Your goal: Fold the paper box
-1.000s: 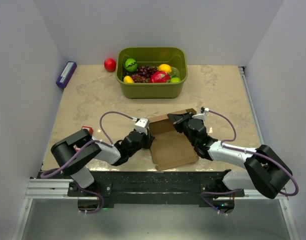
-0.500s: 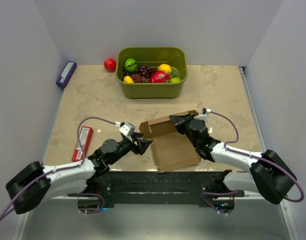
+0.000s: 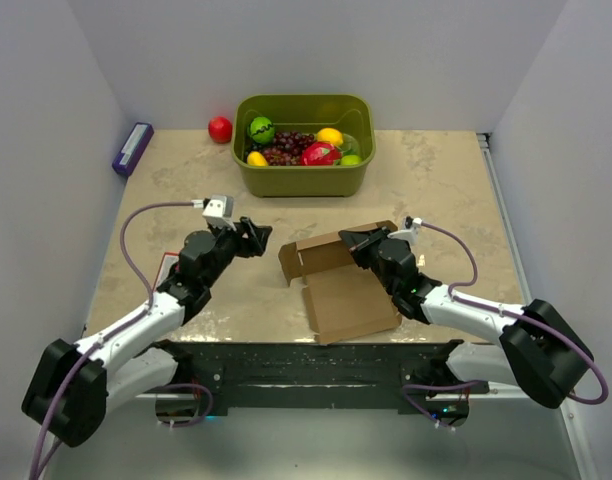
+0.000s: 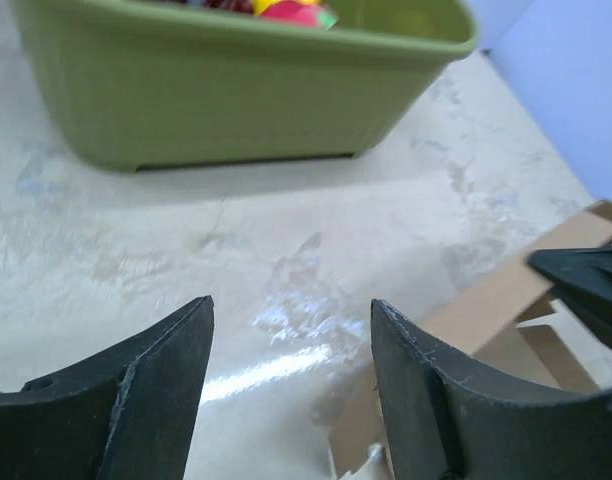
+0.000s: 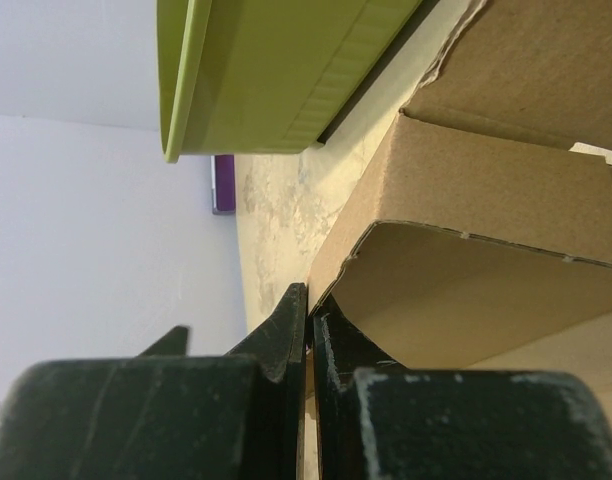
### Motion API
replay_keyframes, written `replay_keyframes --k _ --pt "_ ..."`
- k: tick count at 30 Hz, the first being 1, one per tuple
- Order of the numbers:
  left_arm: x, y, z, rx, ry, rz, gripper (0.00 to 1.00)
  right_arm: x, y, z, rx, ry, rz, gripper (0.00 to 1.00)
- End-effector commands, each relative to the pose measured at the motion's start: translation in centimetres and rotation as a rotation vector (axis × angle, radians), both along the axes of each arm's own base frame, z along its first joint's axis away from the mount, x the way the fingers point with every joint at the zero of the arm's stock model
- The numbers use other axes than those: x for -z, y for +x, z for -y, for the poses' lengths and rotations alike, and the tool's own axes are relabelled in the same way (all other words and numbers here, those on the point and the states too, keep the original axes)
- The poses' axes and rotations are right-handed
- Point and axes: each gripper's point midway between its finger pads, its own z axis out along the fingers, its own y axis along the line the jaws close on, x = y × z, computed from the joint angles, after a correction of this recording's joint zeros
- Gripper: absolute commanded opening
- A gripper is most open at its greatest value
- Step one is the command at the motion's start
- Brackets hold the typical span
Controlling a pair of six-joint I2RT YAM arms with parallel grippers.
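The paper box (image 3: 348, 292) is a plain brown cardboard blank lying near the table's front centre, its far panel (image 3: 321, 255) raised. My right gripper (image 3: 358, 240) is shut on the edge of that raised panel; in the right wrist view the jaws pinch the cardboard (image 5: 476, 250) between them. My left gripper (image 3: 258, 237) is open and empty, left of the box and apart from it. In the left wrist view its fingers (image 4: 426, 400) frame bare table, with the box's edge (image 4: 496, 305) at the right.
An olive-green tub (image 3: 304, 148) of fruit stands at the back centre, also in the left wrist view (image 4: 226, 90). A red ball (image 3: 220, 129) lies left of it. A purple pack (image 3: 132, 149) lies at the back left. A red pack (image 3: 168, 262) peeks from under the left arm.
My left gripper has let go of the box's left side and swung back and to the left, away from it. The right gripper stays shut on the raised panel.
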Motion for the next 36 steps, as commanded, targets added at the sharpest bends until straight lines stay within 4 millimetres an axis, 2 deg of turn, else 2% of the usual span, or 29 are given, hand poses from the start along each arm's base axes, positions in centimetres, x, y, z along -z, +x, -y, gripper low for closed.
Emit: replay_keyframes --k 1,3,4,6,7,9,11,12,15,21,27,36 --pt "3.1 0.7 -0.7 -0.029 -0.036 -0.112 0.69 0.9 -0.1 0.7 0.020 -0.052 -0.002 0.00" --pt "5.1 0.7 -0.5 -0.023 -0.023 -0.148 0.70 1.0 -0.2 0.7 0.018 -0.054 -0.004 0.00" --pt "5.3 0.9 -0.5 -0.025 -0.028 -0.144 0.70 0.9 -0.1 0.6 0.018 -0.053 -0.003 0.00" --pt "7.1 0.6 0.4 0.025 -0.012 -0.186 0.71 1.0 -0.1 0.6 0.017 -0.052 -0.005 0.00" --pt "7.0 0.9 0.7 0.041 -0.014 -0.171 0.70 1.1 -0.2 0.5 0.014 -0.055 -0.007 0.00" --pt "8.6 0.9 1.1 0.068 0.008 -0.198 0.71 1.2 -0.1 0.6 0.016 -0.054 -0.007 0.00" --pt "9.0 1.2 1.7 0.091 0.014 -0.198 0.71 1.1 -0.1 0.5 0.016 -0.051 -0.007 0.00" --pt "10.2 1.0 2.0 0.114 0.034 -0.226 0.71 1.1 -0.1 0.5 0.016 -0.052 -0.006 0.00" --pt "11.1 0.6 3.0 0.173 0.038 -0.240 0.71 1.2 0.0 0.6 0.018 -0.052 -0.009 0.00" --pt "11.6 -1.4 5.5 0.268 0.074 -0.226 0.71 1.3 0.1 0.5 0.021 -0.057 -0.013 0.00" --pt "12.2 -3.1 6.6 0.286 0.091 -0.247 0.71 1.3 0.1 0.5 0.022 -0.056 -0.018 0.00" --pt "11.7 -5.0 6.7 0.287 0.066 -0.249 0.71 1.5 0.1 0.4 0.022 -0.060 -0.023 0.00"
